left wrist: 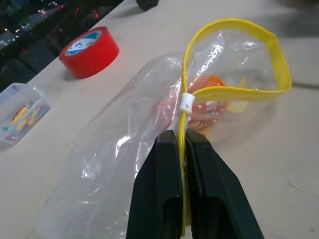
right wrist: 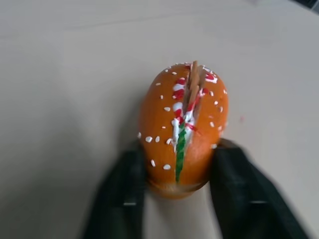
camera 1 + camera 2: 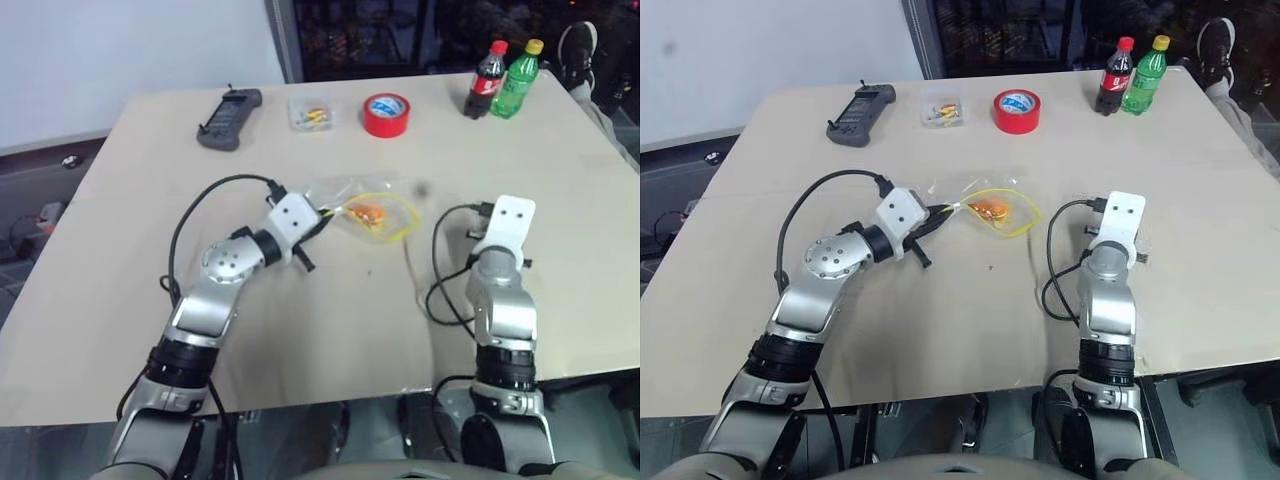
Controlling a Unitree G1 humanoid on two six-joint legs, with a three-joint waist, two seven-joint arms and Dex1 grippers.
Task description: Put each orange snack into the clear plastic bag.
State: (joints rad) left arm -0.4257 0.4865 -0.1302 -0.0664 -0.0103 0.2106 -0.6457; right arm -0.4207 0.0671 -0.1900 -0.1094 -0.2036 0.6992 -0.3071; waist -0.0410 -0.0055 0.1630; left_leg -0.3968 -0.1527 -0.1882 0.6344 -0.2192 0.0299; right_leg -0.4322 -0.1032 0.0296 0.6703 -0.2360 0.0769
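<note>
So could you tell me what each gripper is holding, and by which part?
The left gripper pinches the bag by its yellow seal strip. The right gripper has its fingers on either side of a snack, at its near end.

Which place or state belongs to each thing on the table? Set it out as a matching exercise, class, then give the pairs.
Things:
1. red tape roll
2. clear plastic bag
3. orange snack in the right wrist view
4. green bottle

Places or states:
A. standing beside the cola bottle
B. between the jaws of the right gripper
C. pinched at its yellow seal strip by the left gripper
D. lying near the small clear box

Pairs: 1-D, 2-C, 3-B, 4-A
</note>
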